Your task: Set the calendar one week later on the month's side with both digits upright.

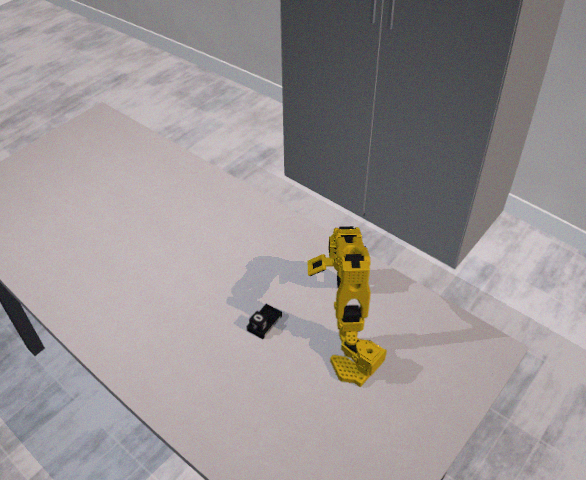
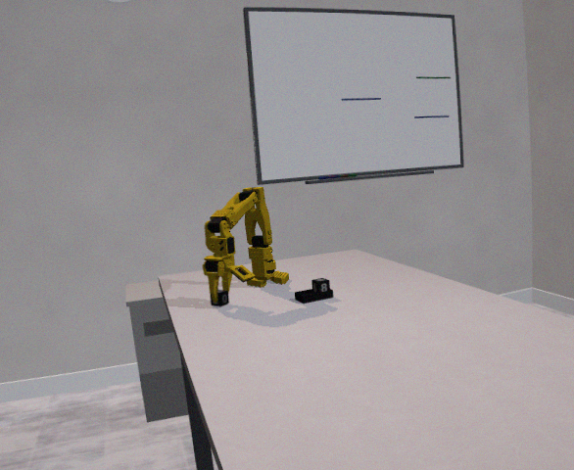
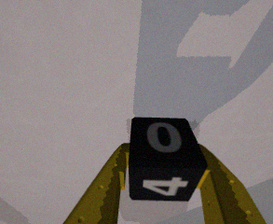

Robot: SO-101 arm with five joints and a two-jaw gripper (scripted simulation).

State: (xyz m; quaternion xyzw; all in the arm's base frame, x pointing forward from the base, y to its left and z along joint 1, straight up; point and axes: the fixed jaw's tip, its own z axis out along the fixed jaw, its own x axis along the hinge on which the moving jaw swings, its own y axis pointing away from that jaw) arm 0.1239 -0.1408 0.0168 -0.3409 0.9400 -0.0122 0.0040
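Observation:
In the wrist view my gripper (image 3: 163, 163) is shut on a black date cube (image 3: 166, 156). Its far face reads 0 and the face toward the camera reads 4. In the exterior view the gripper (image 2: 219, 293) points straight down and holds this cube (image 2: 221, 298) low over the table near its far left edge; I cannot tell whether it touches. The black tray (image 1: 269, 320) lies flat on the table to the side of the arm's base. The other cube (image 1: 257, 321) stands in one end of it. That cube shows an 8 in the exterior view (image 2: 321, 286).
The yellow arm's base (image 1: 359, 362) stands well in from the table's edges, close to the tray (image 2: 313, 294). A grey cabinet (image 1: 396, 118) stands on the floor beyond the table. A whiteboard (image 2: 356, 93) hangs on the wall.

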